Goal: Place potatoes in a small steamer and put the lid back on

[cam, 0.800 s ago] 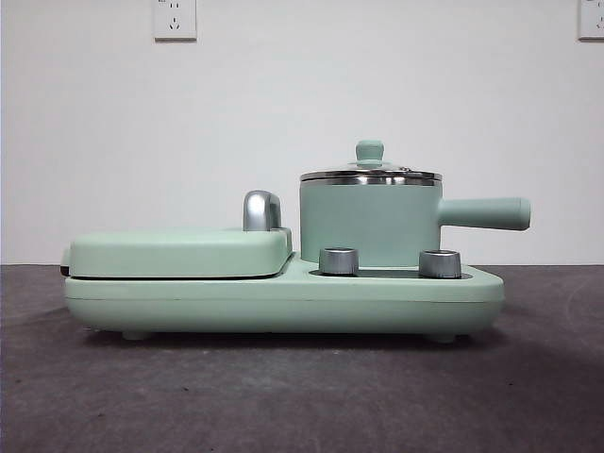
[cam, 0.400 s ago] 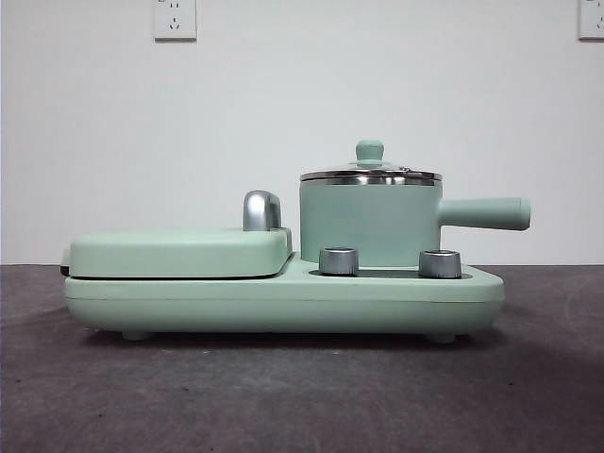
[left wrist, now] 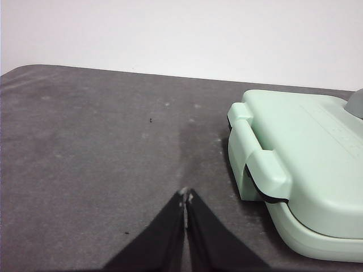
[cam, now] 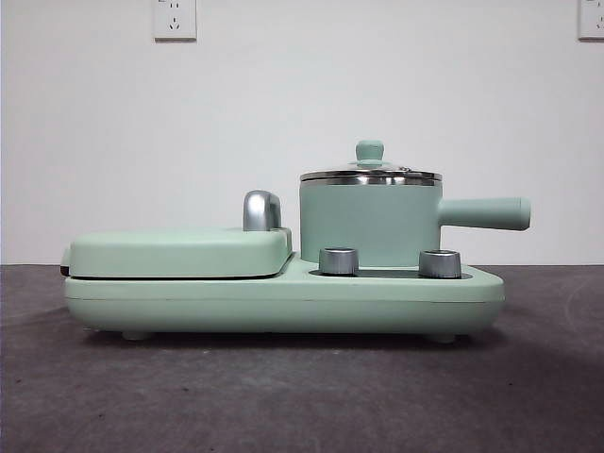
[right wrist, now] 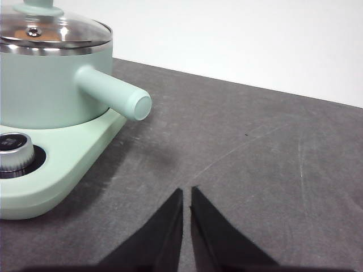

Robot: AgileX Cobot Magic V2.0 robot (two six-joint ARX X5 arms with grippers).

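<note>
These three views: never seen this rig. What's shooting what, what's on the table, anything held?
It is a two-arm robot at a dark table. The front view looks level across it from a low camera; the other two come from cameras on each wrist.

A mint-green cooker base carries a closed grill plate and the small steamer, with the lid on it. Something orange-brown shows through the glass in the right wrist view.

The left gripper is beside the grill end, the right gripper beside the steamer's handle. Both are shut and hold nothing.
</note>
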